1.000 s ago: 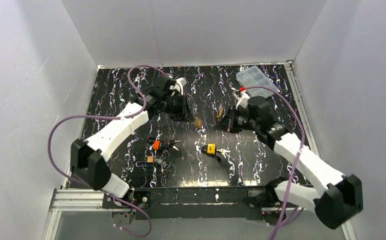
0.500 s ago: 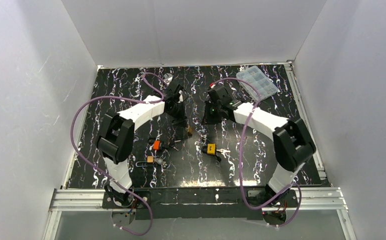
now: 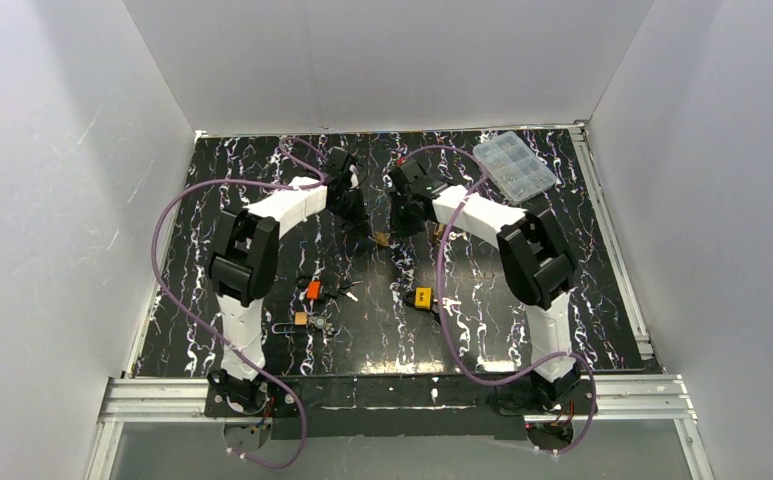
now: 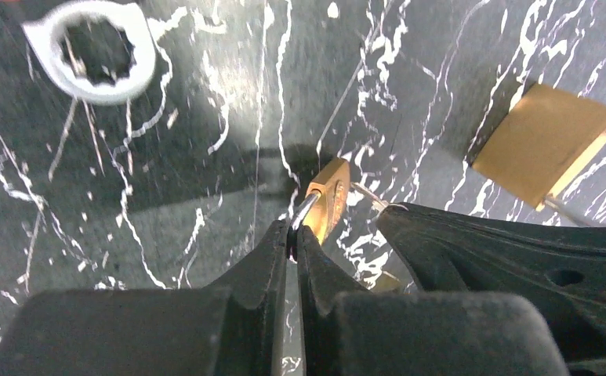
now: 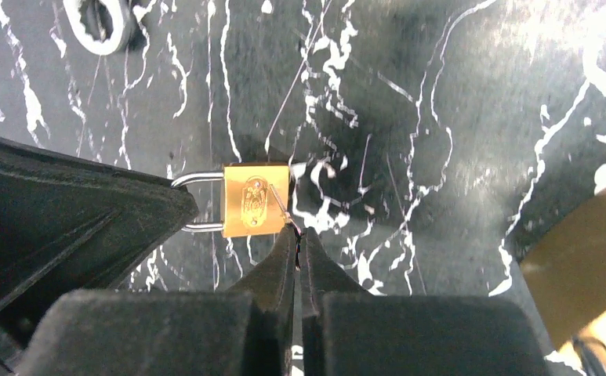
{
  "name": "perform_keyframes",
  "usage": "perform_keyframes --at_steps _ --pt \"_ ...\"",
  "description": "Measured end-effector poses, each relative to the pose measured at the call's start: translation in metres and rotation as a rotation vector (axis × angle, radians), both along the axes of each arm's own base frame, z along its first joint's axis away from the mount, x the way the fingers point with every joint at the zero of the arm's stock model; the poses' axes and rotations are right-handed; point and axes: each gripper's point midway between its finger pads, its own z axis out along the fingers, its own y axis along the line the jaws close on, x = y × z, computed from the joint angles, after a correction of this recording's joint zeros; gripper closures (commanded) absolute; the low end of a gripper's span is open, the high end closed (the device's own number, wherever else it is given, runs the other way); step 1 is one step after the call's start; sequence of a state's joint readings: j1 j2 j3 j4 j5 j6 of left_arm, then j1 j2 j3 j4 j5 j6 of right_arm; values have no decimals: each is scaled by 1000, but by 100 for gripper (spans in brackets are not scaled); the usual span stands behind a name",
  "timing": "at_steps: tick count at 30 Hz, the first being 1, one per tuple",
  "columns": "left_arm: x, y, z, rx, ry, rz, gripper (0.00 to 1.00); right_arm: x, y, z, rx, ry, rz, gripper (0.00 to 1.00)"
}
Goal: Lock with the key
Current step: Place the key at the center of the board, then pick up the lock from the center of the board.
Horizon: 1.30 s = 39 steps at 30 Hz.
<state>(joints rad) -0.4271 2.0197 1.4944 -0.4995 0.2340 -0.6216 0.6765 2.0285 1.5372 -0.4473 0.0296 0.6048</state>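
Ok so, big stuff first: black marble-look tabletop (image 3: 562, 290) with white veins, walled in by plain white panels. The left arm (image 3: 282, 208) and right arm (image 3: 482, 212) both reach out to the middle of the far half, and their tips almost meet there. There's a clear plastic organizer box (image 3: 515, 166) in the far right corner, well apart from the action.

The left pincer (image 4: 293, 239) is squeezed together on the silver shackle of the brass padlock (image 5: 256, 200), right at the curved end away from the body. The lock sits between the two pincers, with the shackle pointing left and the body toward the right. I honestly can't tell if it's resting on the tabletop or lifted a bit.

The right pincer (image 5: 298, 235) is clamped too, on the key (image 5: 278, 208). Only a thin sliver of metal shows, running from the fingertips to the lock body. I can't tell if it's actually in the keyhole.

A second brass padlock (image 4: 546, 143) lies just right of that one, and a white ring (image 4: 96, 48) sits on the tabletop to the left of the held lock.

Closer to the near side are three more small locks: an orange padlock (image 3: 313, 290), a yellow padlock (image 3: 423, 296) and a tiny brass one (image 3: 302, 319). All three are well apart from the pincers.
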Motion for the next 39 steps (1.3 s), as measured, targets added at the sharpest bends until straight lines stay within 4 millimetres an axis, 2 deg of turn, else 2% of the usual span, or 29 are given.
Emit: perform_keyframes --at_steps 5,6,10,13,17,23,26,29,35,39 --pt "19 4 -12 -1 21 16 100 19 3 -14 -54 3 -25 99" --pt "21 5 -15 3 27 17 96 23 4 -15 -58 0 -30 99" --pt "26 9 -26 28 45 9 72 28 0 -21 -69 15 -41 99" --pt "31 9 -25 39 35 3 59 32 0 -21 -73 27 -43 98" --pt "33 12 -21 61 28 -6 47 32 2 -22 -72 30 -35 74" --pt "31 19 -14 99 19 -22 22 27 4 -20 -57 45 -17 51" --pt "29 23 7 102 -15 -24 12 22 3 -14 -45 48 -6 44" --pt "25 29 42 86 -84 -14 2 13 1 1 -22 44 7 40" --pt "1 60 134 67 -287 44 2 -8 8 49 73 -25 104 36" --pt "-17 99 162 119 -351 132 2 -32 29 59 98 -85 242 36"
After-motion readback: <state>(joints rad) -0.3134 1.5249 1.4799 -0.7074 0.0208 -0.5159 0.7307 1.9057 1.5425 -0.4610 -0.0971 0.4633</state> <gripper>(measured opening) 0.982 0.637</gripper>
